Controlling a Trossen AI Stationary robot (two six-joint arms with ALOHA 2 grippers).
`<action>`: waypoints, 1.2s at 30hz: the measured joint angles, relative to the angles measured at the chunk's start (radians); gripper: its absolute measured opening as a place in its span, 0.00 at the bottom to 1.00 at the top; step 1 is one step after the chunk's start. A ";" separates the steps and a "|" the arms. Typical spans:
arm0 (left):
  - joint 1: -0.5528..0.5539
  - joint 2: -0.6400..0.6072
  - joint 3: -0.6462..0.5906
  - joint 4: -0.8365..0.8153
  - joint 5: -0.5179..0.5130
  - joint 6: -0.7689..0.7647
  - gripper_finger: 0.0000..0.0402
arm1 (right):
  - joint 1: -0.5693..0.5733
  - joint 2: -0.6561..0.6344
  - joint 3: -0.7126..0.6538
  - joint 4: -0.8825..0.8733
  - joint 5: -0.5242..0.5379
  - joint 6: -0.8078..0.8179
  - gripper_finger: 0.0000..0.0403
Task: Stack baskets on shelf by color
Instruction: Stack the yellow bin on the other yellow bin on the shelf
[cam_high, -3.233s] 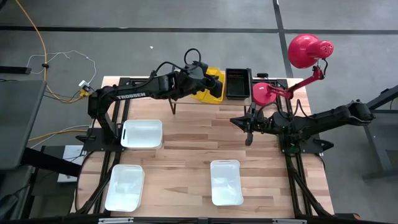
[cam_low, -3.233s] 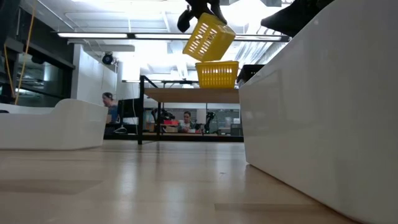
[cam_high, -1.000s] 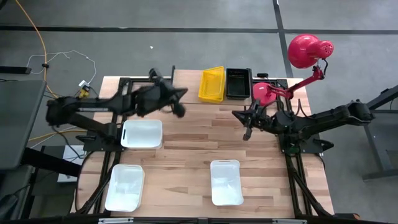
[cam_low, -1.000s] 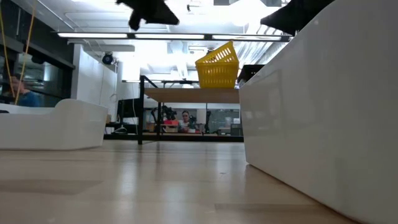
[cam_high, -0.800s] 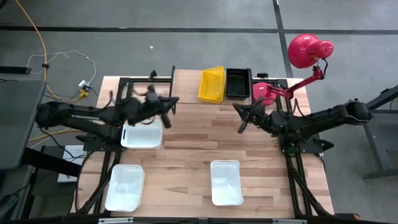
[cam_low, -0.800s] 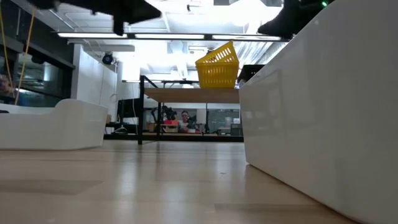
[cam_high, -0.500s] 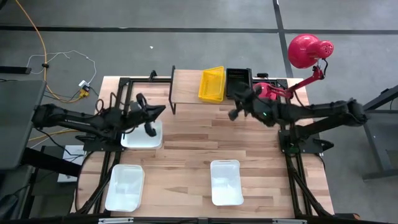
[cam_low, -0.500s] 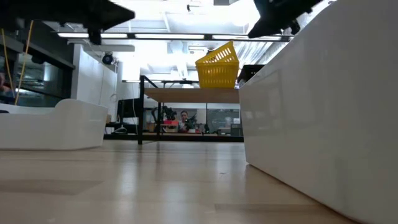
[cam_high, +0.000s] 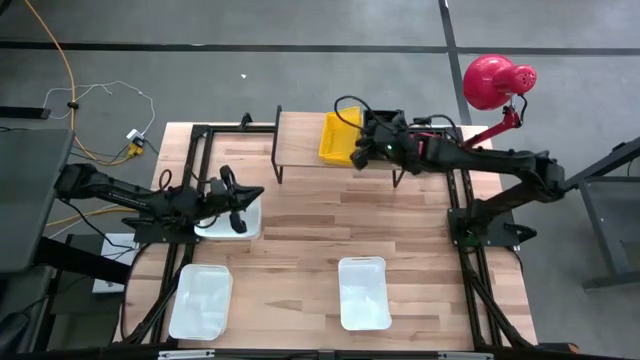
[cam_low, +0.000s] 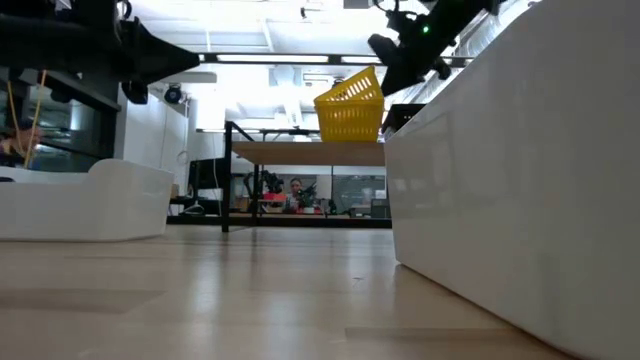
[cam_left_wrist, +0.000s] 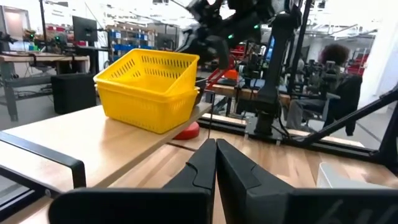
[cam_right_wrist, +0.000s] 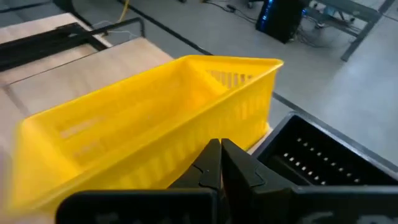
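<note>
Two yellow baskets (cam_high: 340, 135) sit nested at the middle of the shelf (cam_high: 300, 140). The upper one (cam_low: 350, 88) lies tilted in the lower one. A black basket (cam_right_wrist: 323, 155) stands to their right on the shelf, mostly under my right arm in the high view. My right gripper (cam_high: 356, 158) is shut and hovers above the yellow stack (cam_right_wrist: 143, 124), slanting down. My left gripper (cam_high: 252, 193) is shut and points level over a white basket (cam_high: 225, 220) at the table's left. In the left wrist view the left gripper (cam_left_wrist: 216, 149) faces the shelf (cam_left_wrist: 93, 143).
Two more white baskets lie near the front edge, one at the left (cam_high: 200, 300) and one at the middle (cam_high: 364, 292). A red lamp (cam_high: 497, 80) stands at the far right corner. The shelf's left half is bare wood. People sit in the room beyond the table.
My left gripper has drawn back from the shelf toward the table's left and near side. It has sunk and now points level over the white basket. My right gripper has swung from the table's middle toward the far edge. It now slants over the yellow and black baskets. The right one stayed shut; the left one let go of a yellow basket and shut again empty.
</note>
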 joint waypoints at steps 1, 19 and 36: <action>0.000 0.000 0.000 0.002 0.000 0.000 0.00 | -0.008 0.009 0.001 0.002 0.000 0.001 0.00; 0.000 0.000 0.000 0.014 0.001 -0.003 0.00 | -0.058 0.037 0.003 0.123 -0.129 -0.008 0.00; 0.000 0.001 0.000 0.013 0.003 -0.018 0.00 | 0.046 -0.031 0.003 0.212 -0.050 -0.182 0.00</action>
